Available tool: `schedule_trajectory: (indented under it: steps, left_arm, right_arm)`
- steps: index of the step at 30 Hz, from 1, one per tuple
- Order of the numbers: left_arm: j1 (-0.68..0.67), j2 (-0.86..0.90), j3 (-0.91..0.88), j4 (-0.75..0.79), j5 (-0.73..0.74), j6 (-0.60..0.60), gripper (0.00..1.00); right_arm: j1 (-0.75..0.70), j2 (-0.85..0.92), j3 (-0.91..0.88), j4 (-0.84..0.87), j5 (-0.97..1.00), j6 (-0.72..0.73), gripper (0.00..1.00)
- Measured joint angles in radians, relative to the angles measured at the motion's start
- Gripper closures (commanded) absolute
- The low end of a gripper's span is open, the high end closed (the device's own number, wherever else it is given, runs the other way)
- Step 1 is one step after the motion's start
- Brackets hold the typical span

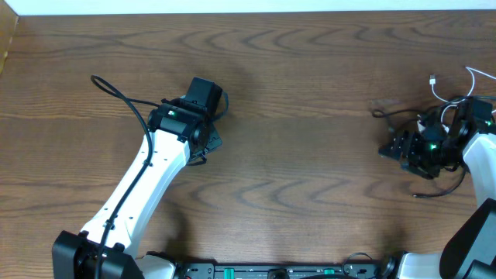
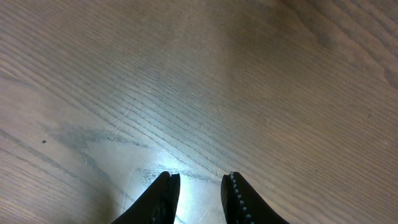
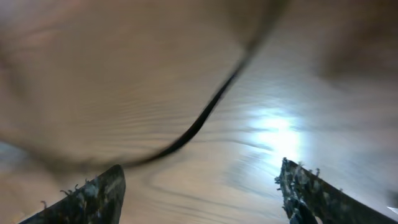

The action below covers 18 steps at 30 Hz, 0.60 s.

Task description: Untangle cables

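At three o'clock on the worktop (image 1: 294,93), a black cable (image 3: 205,118) is seen beyond the right gripper (image 3: 200,168), jaws spread wide; the left gripper (image 2: 200,177) is held slightly parted, empty.

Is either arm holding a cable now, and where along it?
Nothing is held. The left gripper has jaws apart and empty; the right gripper has jaws wide apart, a black cable lying beyond them.

Looks like a robotics lab bench: bare wood-grain tabletop (image 1: 294,93), white-and-black left arm (image 1: 147,180) and right arm (image 1: 482,155) based at near edge, mounting rail (image 1: 271,272) with wiring along front.
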Motion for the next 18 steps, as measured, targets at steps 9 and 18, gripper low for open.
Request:
schedule_trajectory:
  steps: [9, 18]
  left_arm:
    - [0.000, 0.000, 0.000, -0.001, 0.000, 0.000, 0.72]
    - [0.000, 0.000, 0.000, -0.001, 0.000, 0.000, 0.71]
  right_arm:
    - [0.000, 0.000, -0.001, 0.155, -0.389, -0.150, 0.23]
    - [-0.009, 0.000, -0.001, 0.378, -0.480, -0.127, 0.34]
